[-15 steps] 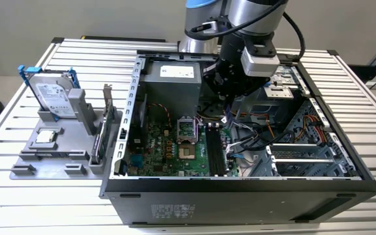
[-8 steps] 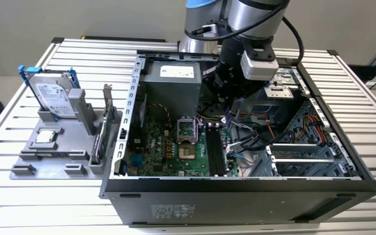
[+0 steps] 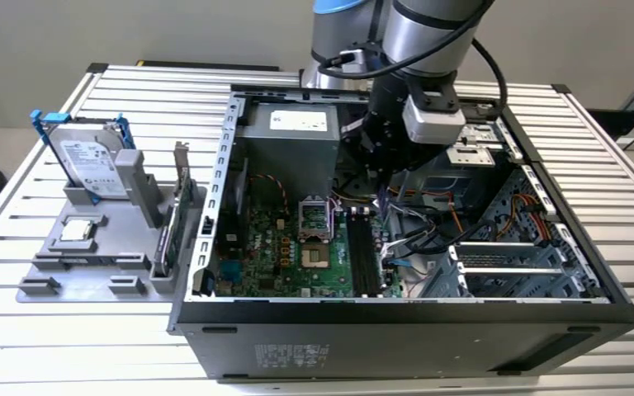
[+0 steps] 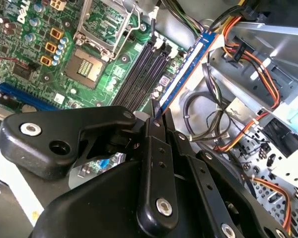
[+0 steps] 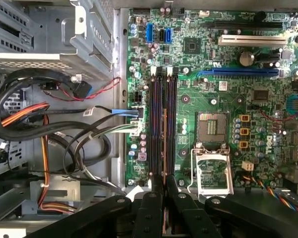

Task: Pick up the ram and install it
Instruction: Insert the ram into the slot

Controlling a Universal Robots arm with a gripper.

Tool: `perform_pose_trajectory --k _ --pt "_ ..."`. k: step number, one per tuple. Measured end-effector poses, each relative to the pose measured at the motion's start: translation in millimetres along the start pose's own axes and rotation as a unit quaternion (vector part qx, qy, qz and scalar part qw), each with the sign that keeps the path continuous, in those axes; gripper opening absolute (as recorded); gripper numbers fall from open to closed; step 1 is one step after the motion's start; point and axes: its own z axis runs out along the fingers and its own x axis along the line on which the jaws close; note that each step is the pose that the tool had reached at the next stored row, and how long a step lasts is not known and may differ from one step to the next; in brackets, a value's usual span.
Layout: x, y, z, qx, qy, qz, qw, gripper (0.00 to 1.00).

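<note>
- At the table's edge on the exterior view's left, a grey holder carries a drive and a card, both standing on edge.
- Beside it, mid-table, the open case lies on its side with its board facing up. The black slots look empty and run along the board's edge nearest the cables.
- Over those slots the gripper reaches down into the case, its jaws closed to a narrow gap on the ram, pinching its flat faces.
- In the first wrist view the ram shows edge-on, parallel to the slots and lined up between them. In the second wrist view it hangs above the board, just beside the slots on the cable side, and appears not yet seated.
- By its look the stick is light and stiff, but thin and fragile. It is best held by its faces near the upper edge, around mid-length so it stays level, and well off the contact edge. A skewed press could bend it or miss the slot. How far along its length the fingers sit is hidden.
- Toward the case wall on the exterior view's right, loose cables lie near the slots, with a metal cage beyond.
</note>
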Motion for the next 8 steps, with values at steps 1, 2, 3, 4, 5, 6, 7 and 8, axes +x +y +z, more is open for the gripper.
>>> perform_pose_trajectory --k 1,2,3,4,5,6,7,8 --pt "0.0 0.0 1.1 0.0000 0.0000 0.000 1.0000 0.00" --pt "0.0 0.0 2.2 -0.0001 0.0000 0.000 1.0000 0.00" --pt "0.1 0.0 3.3 0.0000 0.0000 0.001 1.0000 0.00" --pt "0.1 0.0 4.4 0.0000 0.0000 0.003 1.0000 0.00" --pt "0.1 0.1 6.1 0.0001 0.0000 0.007 1.0000 0.00" --pt "0.1 0.2 7.3 0.0002 0.0000 0.008 1.0000 0.00" --pt "0.1 0.3 8.5 0.0002 0.0000 0.009 1.0000 0.00" --pt "0.1 0.4 9.6 0.0002 0.0000 0.009 1.0000 0.00"
